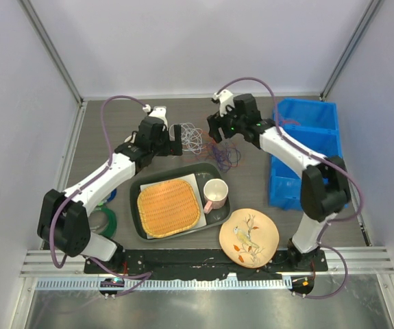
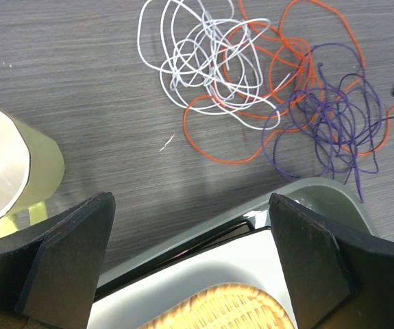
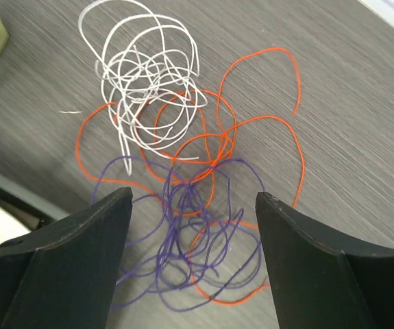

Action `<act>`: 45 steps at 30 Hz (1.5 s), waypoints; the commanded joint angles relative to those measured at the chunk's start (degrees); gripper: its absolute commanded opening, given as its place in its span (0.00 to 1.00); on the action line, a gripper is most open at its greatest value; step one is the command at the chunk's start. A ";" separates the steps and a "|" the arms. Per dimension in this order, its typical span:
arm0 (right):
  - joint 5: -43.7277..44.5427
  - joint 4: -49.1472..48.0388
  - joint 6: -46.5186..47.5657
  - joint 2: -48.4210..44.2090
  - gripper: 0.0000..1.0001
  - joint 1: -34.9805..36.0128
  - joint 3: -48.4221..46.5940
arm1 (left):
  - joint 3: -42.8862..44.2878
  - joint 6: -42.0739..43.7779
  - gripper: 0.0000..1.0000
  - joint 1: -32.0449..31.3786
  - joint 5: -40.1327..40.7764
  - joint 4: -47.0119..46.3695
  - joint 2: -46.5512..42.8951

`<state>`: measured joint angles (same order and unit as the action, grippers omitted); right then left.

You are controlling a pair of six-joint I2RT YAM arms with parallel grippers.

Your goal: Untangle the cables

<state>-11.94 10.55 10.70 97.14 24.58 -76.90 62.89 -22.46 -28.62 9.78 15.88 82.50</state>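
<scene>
**Item 1: cables** (image 1: 198, 139). 1 loose bunch of hair-thin wires lying flat on the dark wood-grain table (image 1: 107, 130), between the 2 grippers. 3 colours: white strand (image 2: 203, 62), orange strand (image 2: 289, 65), purple strand (image 2: 334, 120). The white loops overlap the orange. The orange runs through the purple. All 3 are interlaced.

**Item 2: left gripper** (image 2: 190, 257). Fingers (image 2: 66, 260) spread wide with nothing between them. The bunch lies ahead of the fingertips and apart from them. White and orange sit ahead of the gap, and purple sits ahead of the finger that hangs over the tray.

**Item 3: right gripper** (image 3: 193, 253). Fingers (image 3: 320, 267) spread wide. Purple loops show through the gap between them, orange just ahead and white farthest ahead. Neither pad touches a wire.

**Item 4: tray** (image 2: 306, 186). Dark grey, with its rim directly under the left gripper's fingertips and just beside the purple strand. It holds 1 woven mat (image 1: 168, 207) on a white sheet and 1 pink mug (image 1: 215, 194).

**Item 5: yellow-green cup** (image 2: 39, 168). Cream inside, on the table just beside the left gripper's other finger. It is well apart from the bunch.

**Item 6: plate** (image 1: 249, 236). Floral pattern, near the right arm's base and far behind its gripper.

**Item 7: blue bin** (image 1: 313, 113). Divided into compartments, and sits beside and behind the right gripper. The right arm crosses above it.

**Item 8: green tape rings** (image 1: 104, 219). Near the left arm's base, far behind its gripper.
</scene>
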 commanded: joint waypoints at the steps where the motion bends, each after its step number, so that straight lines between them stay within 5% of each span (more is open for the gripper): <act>1: 0.69 5.70 3.27 8.91 0.77 0.91 -10.44 | 3.02 -1.36 1.00 1.11 -1.25 1.08 1.69; 14: 2.98 13.89 0.03 18.43 0.64 1.79 -15.38 | 3.38 -1.62 1.00 2.08 -1.61 1.35 2.84; 19: 4.03 14.06 -1.38 17.03 0.05 1.88 -15.03 | 3.11 -1.54 1.00 2.17 -2.31 0.91 2.49; 20: 3.34 13.98 -1.73 16.33 0.01 1.79 -14.94 | 2.94 -1.28 1.00 2.17 -2.75 0.73 2.40; 35: -0.45 -8.59 -16.40 -13.62 0.01 1.97 -9.76 | -2.33 -0.13 1.00 2.17 -12.59 -7.53 -1.37; 40: -1.15 -19.06 -20.01 -18.83 0.01 2.05 -9.67 | -3.48 0.13 1.00 2.17 -15.31 -8.93 -2.52; 45: -0.63 -18.82 -25.53 -19.28 0.01 2.05 -11.78 | -4.97 1.27 1.00 2.17 -22.15 -12.52 -4.18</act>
<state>-12.27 -5.72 -8.54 77.08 26.22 -87.31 59.02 -23.24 -26.81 -5.10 9.61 81.69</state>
